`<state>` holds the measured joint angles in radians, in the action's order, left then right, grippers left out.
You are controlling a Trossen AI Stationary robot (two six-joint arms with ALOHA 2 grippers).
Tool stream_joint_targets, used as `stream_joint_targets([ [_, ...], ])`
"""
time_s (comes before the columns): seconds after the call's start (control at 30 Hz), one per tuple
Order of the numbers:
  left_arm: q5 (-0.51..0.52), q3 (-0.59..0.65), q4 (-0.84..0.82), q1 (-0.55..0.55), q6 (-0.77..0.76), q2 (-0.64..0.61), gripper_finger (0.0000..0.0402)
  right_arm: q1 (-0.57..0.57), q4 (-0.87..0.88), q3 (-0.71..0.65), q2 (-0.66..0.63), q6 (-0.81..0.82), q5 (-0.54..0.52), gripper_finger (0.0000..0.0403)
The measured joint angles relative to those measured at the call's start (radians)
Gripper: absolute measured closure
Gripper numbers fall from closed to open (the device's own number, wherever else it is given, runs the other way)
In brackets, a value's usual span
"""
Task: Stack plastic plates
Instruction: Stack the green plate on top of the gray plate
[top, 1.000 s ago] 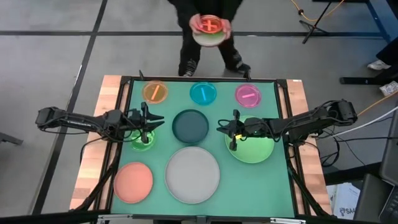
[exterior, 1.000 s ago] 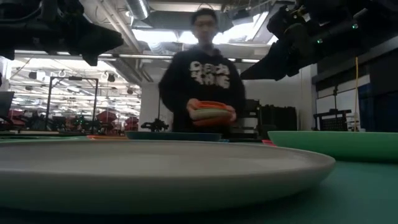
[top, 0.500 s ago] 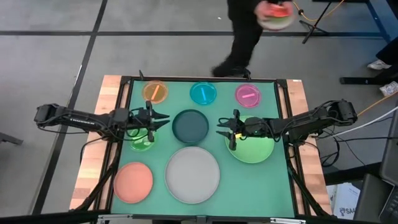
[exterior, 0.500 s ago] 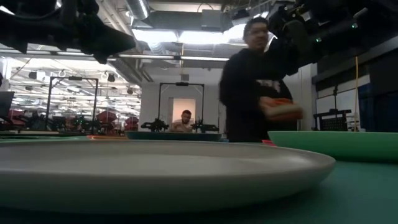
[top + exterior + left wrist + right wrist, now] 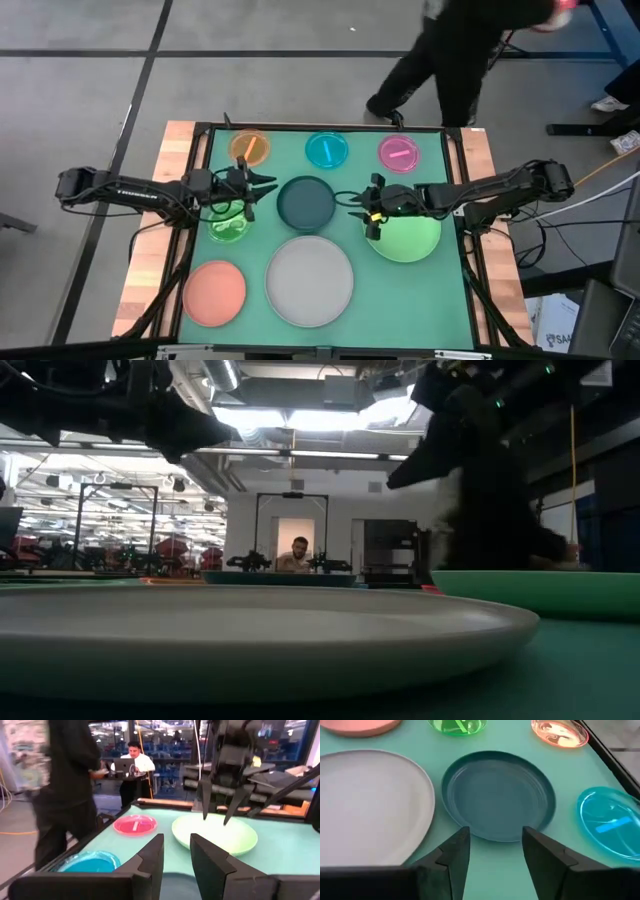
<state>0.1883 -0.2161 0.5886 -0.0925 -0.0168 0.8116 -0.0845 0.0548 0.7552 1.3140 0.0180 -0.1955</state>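
With my right pincer (image 5: pixel 368 212) hanging open at the frame's center over the near edge of the light green plate (image 5: pixel 410 238), beside the dark teal plate (image 5: pixel 306 202), I am holding my left pincer (image 5: pixel 250 187), fingers parted and empty, above the small green plate (image 5: pixel 228 226).

Robotics lab: rigs, laptop desk (image 5: pixel 122 770)

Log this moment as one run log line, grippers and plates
left gripper: open, empty, above translucent green plate | right gripper: open, empty, at light green plate edge, facing dark teal plate | stacked: none
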Motion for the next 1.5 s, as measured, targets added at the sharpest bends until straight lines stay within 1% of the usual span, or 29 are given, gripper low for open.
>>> stream_joint_targets([
  [0.2,-0.053,0.000,0.017,0.001,-0.007,0.066,0.0312,0.000,0.282,0.072,0.000,-0.030,-0.017,0.0231],
  [0.3,-0.056,0.000,0.048,0.001,-0.006,0.096,0.0312,0.016,0.382,0.073,0.000,-0.031,-0.031,0.0231],
  [0.4,-0.053,0.000,0.086,0.001,-0.002,0.121,0.0312,0.055,0.433,0.073,0.000,-0.024,-0.032,0.0231],
  [0.5,-0.053,0.000,0.119,0.001,0.000,0.138,0.0312,0.096,0.440,0.073,0.000,-0.028,-0.032,0.0231],
  [0.63,-0.053,0.000,0.117,0.001,0.000,0.153,0.0312,0.149,0.456,0.073,0.000,-0.081,-0.011,0.0231],
  [0.73,-0.052,0.000,0.118,0.001,0.001,0.155,0.0312,0.190,0.474,0.071,0.000,-0.127,0.034,0.0231],
  [0.93,-0.041,0.000,0.132,-0.007,0.002,0.156,0.0312,0.266,0.471,0.033,0.000,-0.181,0.083,0.0231],
  [1.0,-0.041,0.000,0.131,-0.006,0.002,0.156,0.0312,0.283,0.471,0.012,0.000,-0.207,0.084,0.0231],
  [1.07,-0.041,0.000,0.131,-0.006,0.002,0.156,0.0312,0.298,0.471,-0.006,0.000,-0.232,0.080,0.0231],
  [1.27,-0.041,0.000,0.134,-0.007,0.003,0.156,0.0312,0.309,0.469,-0.011,0.000,-0.244,0.012,0.0231],
  [1.37,-0.041,0.000,0.138,-0.008,0.003,0.156,0.0312,0.308,0.470,-0.011,0.000,-0.236,0.016,0.0231],
  [1.5,-0.052,0.000,0.138,-0.008,0.000,0.157,0.0312,0.307,0.423,-0.011,0.000,-0.221,0.066,0.0231],
])
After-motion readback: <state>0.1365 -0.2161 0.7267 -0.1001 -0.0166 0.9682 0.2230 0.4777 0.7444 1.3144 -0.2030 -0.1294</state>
